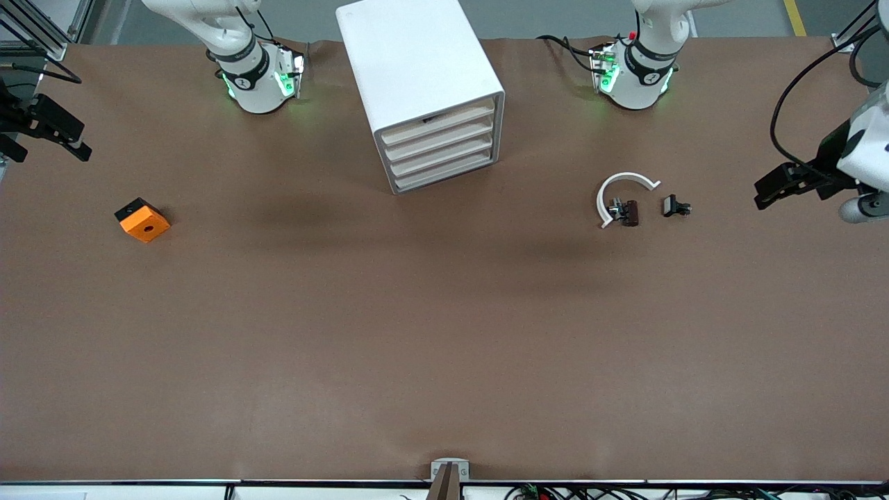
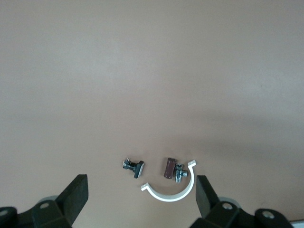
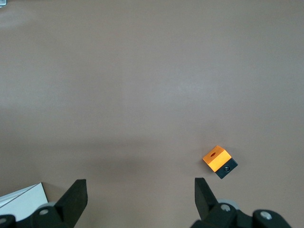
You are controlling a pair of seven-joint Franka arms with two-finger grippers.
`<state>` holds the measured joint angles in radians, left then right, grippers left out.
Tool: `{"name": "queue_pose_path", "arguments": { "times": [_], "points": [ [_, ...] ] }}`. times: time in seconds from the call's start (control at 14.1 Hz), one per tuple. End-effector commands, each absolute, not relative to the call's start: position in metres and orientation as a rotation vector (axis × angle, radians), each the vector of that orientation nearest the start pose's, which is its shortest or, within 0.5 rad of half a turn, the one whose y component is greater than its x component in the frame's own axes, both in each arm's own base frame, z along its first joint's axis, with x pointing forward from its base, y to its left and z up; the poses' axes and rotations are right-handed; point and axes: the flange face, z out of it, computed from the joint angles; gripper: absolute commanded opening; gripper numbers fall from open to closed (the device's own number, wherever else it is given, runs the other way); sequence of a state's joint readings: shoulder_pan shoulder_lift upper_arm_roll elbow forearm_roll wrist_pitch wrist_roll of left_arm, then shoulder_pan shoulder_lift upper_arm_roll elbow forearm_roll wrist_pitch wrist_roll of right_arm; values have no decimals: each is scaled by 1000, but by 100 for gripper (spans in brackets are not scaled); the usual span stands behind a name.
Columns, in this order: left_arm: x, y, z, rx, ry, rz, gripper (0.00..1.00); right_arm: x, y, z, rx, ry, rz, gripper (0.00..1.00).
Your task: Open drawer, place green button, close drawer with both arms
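Orange cube [image 1: 142, 219], clips [image 1: 649, 209] flank shut cabinet [image 1: 424, 90].

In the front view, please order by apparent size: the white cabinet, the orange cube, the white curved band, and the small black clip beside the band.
1. white cabinet
2. white curved band
3. orange cube, close to the band, so this order is unsure
4. small black clip
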<state>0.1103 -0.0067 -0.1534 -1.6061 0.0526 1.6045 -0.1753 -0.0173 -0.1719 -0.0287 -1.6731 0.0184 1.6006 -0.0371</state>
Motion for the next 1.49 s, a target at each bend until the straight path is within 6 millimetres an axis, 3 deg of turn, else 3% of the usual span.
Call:
{"name": "queue_pose_path", "arguments": {
  "times": [0.0, 0.28, 0.42, 0.71, 1.06, 1.42],
  "points": [
    [535, -23, 628, -3108, -174, -21, 100, 504, -26, 676, -3133, 7, -157, 100],
    [531, -31, 627, -3117, -154, -7, 100, 504, -26, 676, -3133, 7, -157, 100],
    [525, -46, 625, -3112, -113, 1, 100, 504, -26, 676, -3133, 7, -157, 100],
    [515, -49, 624, -3107, -104, 10, 100, 504, -27, 676, -3137, 9, -157, 100],
    [502, -49, 637, -3103, -23, 33, 100, 504, -27, 676, -3141, 7, -159, 100],
    [505, -49, 653, -3105, -32, 16, 100, 504, -26, 676, -3141, 2, -159, 100]
  ]
}}
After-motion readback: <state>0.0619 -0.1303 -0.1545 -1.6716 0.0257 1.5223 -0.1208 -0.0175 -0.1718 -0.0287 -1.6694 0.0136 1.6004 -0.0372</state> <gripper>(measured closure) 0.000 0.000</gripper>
